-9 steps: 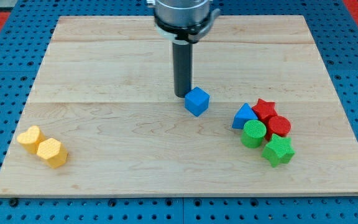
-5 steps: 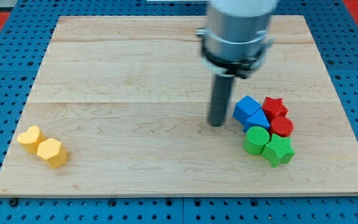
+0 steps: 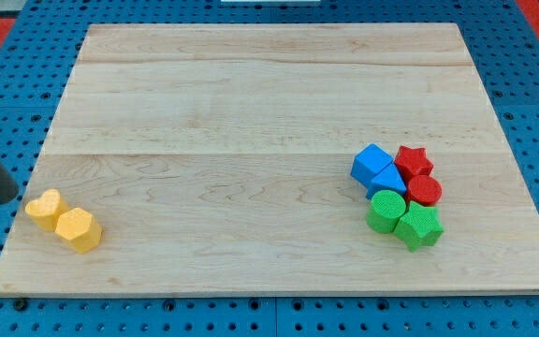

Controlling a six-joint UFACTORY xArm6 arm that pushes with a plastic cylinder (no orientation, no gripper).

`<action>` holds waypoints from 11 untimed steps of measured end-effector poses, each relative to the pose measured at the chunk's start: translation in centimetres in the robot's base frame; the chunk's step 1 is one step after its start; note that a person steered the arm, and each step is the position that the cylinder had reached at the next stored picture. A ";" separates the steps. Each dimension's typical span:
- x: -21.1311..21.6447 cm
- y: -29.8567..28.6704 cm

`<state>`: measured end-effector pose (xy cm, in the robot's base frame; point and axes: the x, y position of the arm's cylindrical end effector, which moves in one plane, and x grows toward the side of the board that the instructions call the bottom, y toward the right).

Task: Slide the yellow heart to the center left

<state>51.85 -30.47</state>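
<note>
The yellow heart (image 3: 44, 208) lies near the board's bottom-left corner, touching a yellow hexagon block (image 3: 79, 229) just to its lower right. My rod comes in from the view's left edge, and my tip (image 3: 6, 197) is just off the board's left edge, a short way to the left of the heart and slightly above it, not touching it.
A cluster sits at the right of the wooden board (image 3: 251, 112): a blue cube (image 3: 371, 163), a blue triangle (image 3: 386, 181), a red star (image 3: 412, 161), a red cylinder (image 3: 425, 191), a green cylinder (image 3: 385, 209) and a green star (image 3: 419, 226).
My rod pushed the blue cube right into the cluster, then swung from the board's middle right across to the far left edge beside the yellow heart. The yellow blocks have not moved.
</note>
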 end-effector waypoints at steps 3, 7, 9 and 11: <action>4.1 0.0; 1.9 9.5; -5.1 8.1; 0.9 13.2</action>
<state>52.74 -17.30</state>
